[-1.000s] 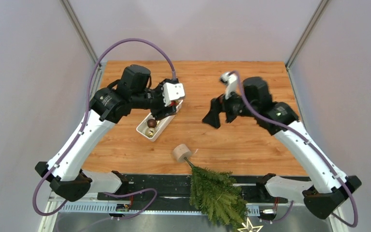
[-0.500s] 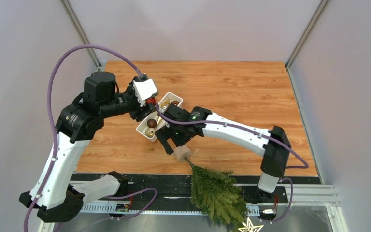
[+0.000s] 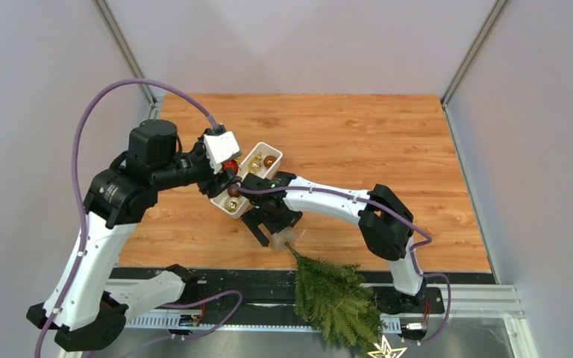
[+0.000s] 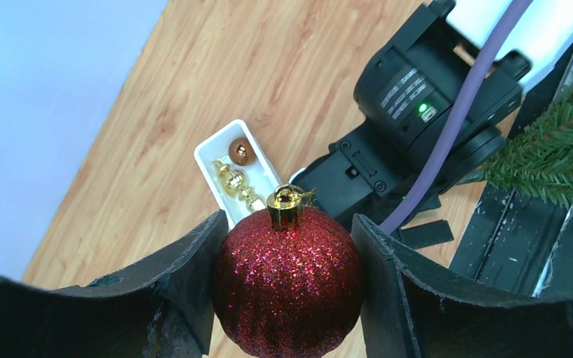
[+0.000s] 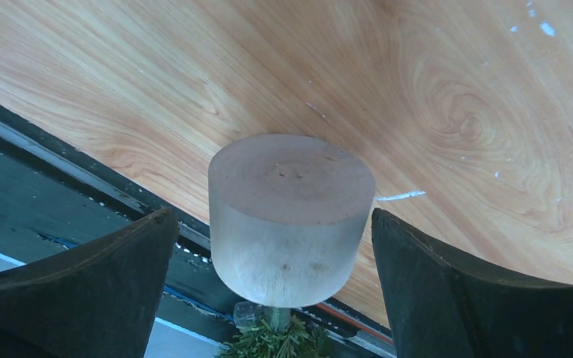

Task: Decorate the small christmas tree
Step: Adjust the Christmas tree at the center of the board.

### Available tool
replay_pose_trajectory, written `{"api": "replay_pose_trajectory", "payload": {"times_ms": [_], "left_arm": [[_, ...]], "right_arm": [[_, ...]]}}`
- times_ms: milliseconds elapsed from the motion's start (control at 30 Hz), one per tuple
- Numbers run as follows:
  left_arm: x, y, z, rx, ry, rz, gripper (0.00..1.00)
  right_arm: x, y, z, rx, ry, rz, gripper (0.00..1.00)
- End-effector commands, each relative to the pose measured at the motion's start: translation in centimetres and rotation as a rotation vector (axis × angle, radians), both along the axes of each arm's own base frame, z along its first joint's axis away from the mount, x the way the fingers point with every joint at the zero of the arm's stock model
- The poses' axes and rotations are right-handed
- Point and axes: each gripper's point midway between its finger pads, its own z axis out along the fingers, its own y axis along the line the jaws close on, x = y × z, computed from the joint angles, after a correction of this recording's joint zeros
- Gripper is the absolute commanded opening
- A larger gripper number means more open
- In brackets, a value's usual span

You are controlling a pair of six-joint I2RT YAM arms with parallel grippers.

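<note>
The small christmas tree (image 3: pixel 334 298) lies on its side over the table's near edge, its wooden round base (image 3: pixel 280 237) pointing to the table and a gold star (image 3: pixel 386 348) at its tip. My right gripper (image 3: pixel 272 230) is open, one finger on each side of the base (image 5: pixel 291 216) with gaps on both sides. My left gripper (image 3: pixel 225 170) is shut on a red glitter ball (image 4: pixel 289 281) with a gold cap, held above the white tray (image 3: pixel 221 203). The tray (image 4: pixel 210 158) holds a brown ball (image 4: pixel 241 151) and gold ornaments (image 4: pixel 233 183).
The black and metal rail (image 3: pixel 216 287) runs along the table's near edge under the tree. The right arm (image 3: pixel 328 200) reaches across the table's middle, close beside the tray and the left gripper. Grey walls (image 3: pixel 37 112) close in both sides.
My right arm swung from the table's right side across to the tree base and lowered around it. My left gripper kept hold of the red ball and drew back a little to the left.
</note>
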Motion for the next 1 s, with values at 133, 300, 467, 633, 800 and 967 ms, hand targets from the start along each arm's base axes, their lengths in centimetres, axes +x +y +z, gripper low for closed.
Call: {"api": "replay_pose_trajectory", "payload": {"times_ms": [133, 300, 467, 633, 800, 967], "left_arm": [[-0.5, -0.4, 2.1, -0.062, -0.049, -0.024, 0.0], [-0.6, -0.1, 2.3, -0.06, -0.059, -0.018, 0.0], [-0.3, 0.2, 2.5, -0.048, -0.081, -0.008, 0.0], [0.0, 0.5, 3.1, -0.041, -0.107, 0.006, 0.0], [0.3, 0.8, 3.5, -0.035, -0.127, 0.017, 0.0], [0.6, 1.0, 4.0, -0.037, -0.144, 0.034, 0.0]], "right_arm": [[-1.7, 0.0, -0.7, -0.002, 0.075, 0.084, 0.91], [-1.2, 0.8, -0.9, 0.008, 0.077, 0.122, 0.6], [1.0, 2.8, 0.7, 0.058, 0.013, 0.184, 0.38], [2.9, 5.8, 2.5, 0.119, -0.041, 0.291, 0.33], [2.5, 8.5, 3.3, 0.179, -0.04, 0.389, 0.32], [1.8, 10.0, 4.1, 0.182, -0.122, 0.581, 0.31]]}}
